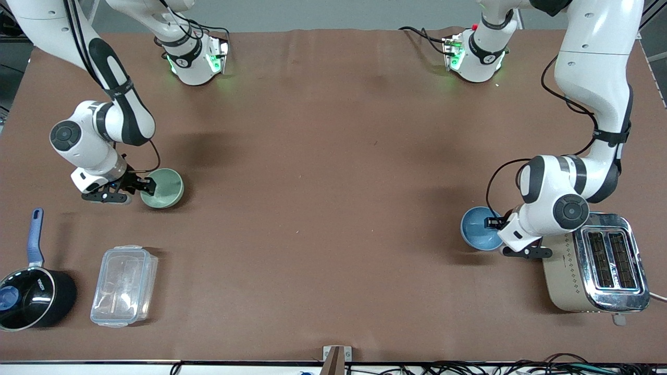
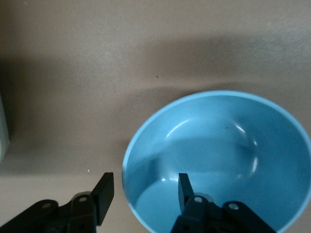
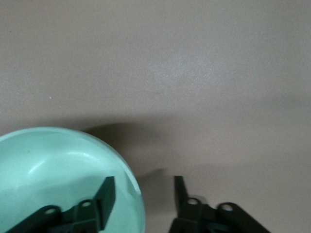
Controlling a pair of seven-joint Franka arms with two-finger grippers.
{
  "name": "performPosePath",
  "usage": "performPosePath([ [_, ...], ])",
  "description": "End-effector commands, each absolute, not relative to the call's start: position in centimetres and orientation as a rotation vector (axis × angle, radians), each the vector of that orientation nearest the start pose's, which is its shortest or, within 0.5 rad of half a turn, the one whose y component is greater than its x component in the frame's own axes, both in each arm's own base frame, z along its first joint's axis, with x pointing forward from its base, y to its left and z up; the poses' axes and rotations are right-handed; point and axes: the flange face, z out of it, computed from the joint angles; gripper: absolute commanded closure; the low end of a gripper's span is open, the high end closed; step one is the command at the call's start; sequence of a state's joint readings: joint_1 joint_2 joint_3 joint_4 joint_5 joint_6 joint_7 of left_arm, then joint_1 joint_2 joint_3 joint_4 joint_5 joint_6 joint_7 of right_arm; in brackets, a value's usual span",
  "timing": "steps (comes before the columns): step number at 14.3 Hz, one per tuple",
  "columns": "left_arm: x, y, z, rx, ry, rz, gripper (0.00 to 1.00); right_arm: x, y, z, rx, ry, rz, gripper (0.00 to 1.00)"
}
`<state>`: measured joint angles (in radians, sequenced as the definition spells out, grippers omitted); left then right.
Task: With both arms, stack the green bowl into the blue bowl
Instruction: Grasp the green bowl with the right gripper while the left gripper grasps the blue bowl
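Sky-blue, lower right of the front view beside the toaster [image 1: 596,263]: the blue bowl [image 1: 478,229], its rim between the left gripper [image 1: 495,223]'s spread, unclamped jaws. Mid-left, the green bowl [image 1: 163,187]'s rim likewise sits between the right gripper [image 1: 147,185]'s parted jaws, one finger [image 3: 108,194] inside.

1. A robotics laboratory is shown: two white arms [image 1: 112,122] [image 1: 589,156] are mounted at one edge of a table [image 1: 333,156] covered in brown cloth.
2. Green status lights are seen at the arm bases, and loose black cables are strung along the table's edge nearest the front camera.
3. Kitchen items are laid out as test props: a toaster [image 1: 599,263], a black saucepan [image 1: 31,297], a clear plastic container [image 1: 124,285].
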<state>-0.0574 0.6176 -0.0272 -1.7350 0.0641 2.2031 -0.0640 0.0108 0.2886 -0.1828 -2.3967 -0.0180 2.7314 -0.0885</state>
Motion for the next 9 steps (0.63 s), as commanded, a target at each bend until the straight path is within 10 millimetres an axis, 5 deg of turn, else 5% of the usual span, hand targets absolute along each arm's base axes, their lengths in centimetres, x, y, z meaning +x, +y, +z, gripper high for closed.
performPosePath([
  [1, 65.4, -4.1, 20.9, -3.108, 0.072, 0.224, 0.76, 49.0, -9.1, 20.3, -3.188, 0.141, -0.065, 0.97],
  [4, 65.6, -5.3, 21.7, -3.165, 0.033, 0.214, 1.00, 49.5, -8.8, 21.4, -3.161, 0.188, -0.037, 1.00],
  [5, 65.6, -6.1, 22.0, -3.181, 0.030, 0.215, 1.00, 50.4, -9.1, 23.1, -3.155, 0.183, -0.030, 1.00],
  [7, 66.0, -9.6, 24.4, -3.215, 0.070, 0.169, 1.00, 52.4, -9.5, 26.9, -3.140, 0.178, 0.026, 1.00],
  [9, 65.6, -15.8, 27.7, -3.256, 0.101, 0.192, 1.00, 55.0, -9.5, 31.7, -3.122, 0.164, 0.103, 1.00],
])
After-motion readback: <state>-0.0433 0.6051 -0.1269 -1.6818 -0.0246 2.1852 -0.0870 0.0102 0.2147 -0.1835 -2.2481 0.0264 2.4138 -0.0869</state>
